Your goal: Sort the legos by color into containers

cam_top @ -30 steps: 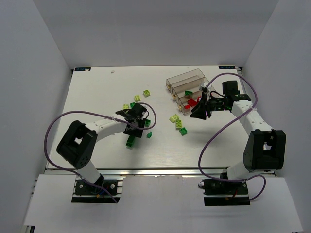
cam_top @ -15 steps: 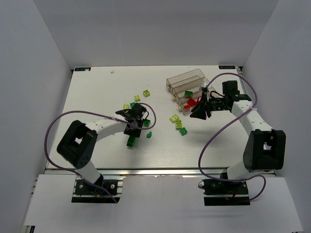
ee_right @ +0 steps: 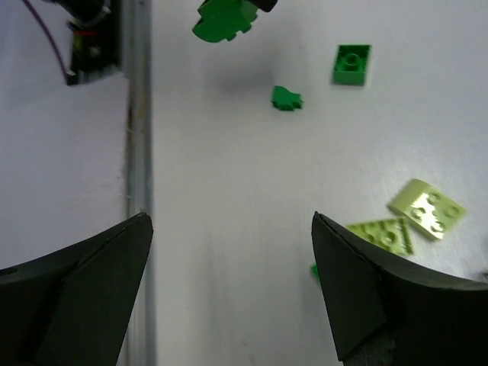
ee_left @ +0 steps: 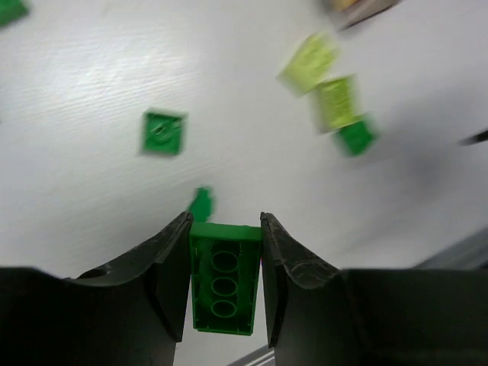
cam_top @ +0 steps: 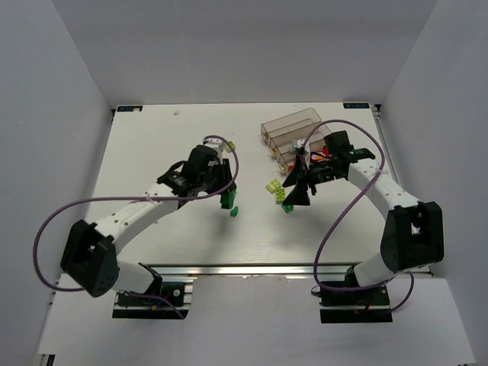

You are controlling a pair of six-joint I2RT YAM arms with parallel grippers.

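My left gripper (cam_top: 226,195) (ee_left: 225,218) is shut on a dark green lego (ee_left: 224,278) (cam_top: 227,201), held off the table left of centre. Below it lie a small green lego (cam_top: 235,211) (ee_left: 162,132) and a tiny green piece (ee_left: 201,204). My right gripper (cam_top: 297,192) (ee_right: 230,219) hangs open and empty over two pale yellow-green legos (cam_top: 273,185) (ee_right: 427,207) and a green one (cam_top: 287,207). The clear containers (cam_top: 293,124) stand at the back right. Red legos (cam_top: 317,153) show in them, partly hidden by the right arm.
The table's front metal rail (ee_right: 137,152) runs along the left of the right wrist view. Purple cables loop off both arms. White walls close in the table on three sides. Another pale lego (cam_top: 231,144) lies behind the left wrist.
The left arm has swung right and forward with the dark green lego gripped. The right gripper has left the containers, moved left over the pale legos, and opened wide.
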